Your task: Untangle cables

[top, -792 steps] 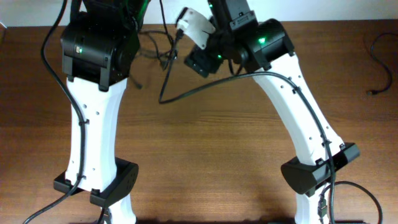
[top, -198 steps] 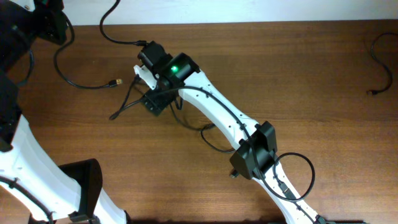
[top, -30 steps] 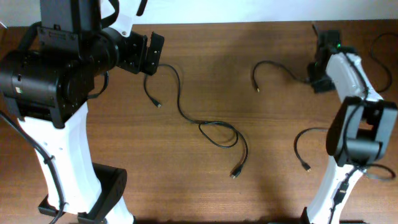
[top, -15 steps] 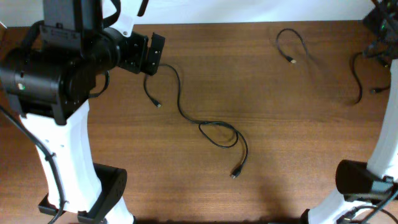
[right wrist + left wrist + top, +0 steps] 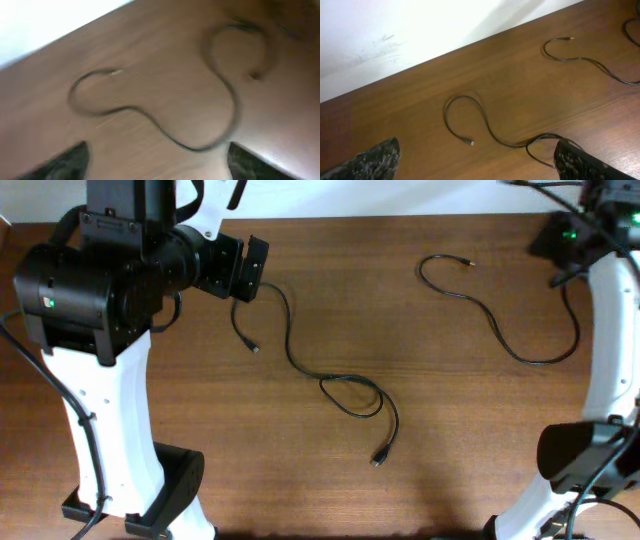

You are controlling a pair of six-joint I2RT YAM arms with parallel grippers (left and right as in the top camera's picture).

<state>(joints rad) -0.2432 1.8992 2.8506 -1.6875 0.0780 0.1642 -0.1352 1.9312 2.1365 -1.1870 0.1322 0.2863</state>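
Two thin black cables lie apart on the brown table. One cable runs from beside my left gripper through a small loop to a plug near the table's middle; it also shows in the left wrist view as a cable. The other cable lies in an S-curve at the back right, below my right gripper. The right wrist view is blurred; the cable lies beyond the open right gripper, nothing between its fingers. My left gripper hangs open above the table, holding nothing.
The table's far edge meets a white wall. The left arm's base stands at the front left, the right arm's base at the front right. Bare wood lies between the two cables.
My right gripper has opened and let go of its cable after carrying it right and back. That cable now lies spread in an S. The left arm has moved down and sideways.
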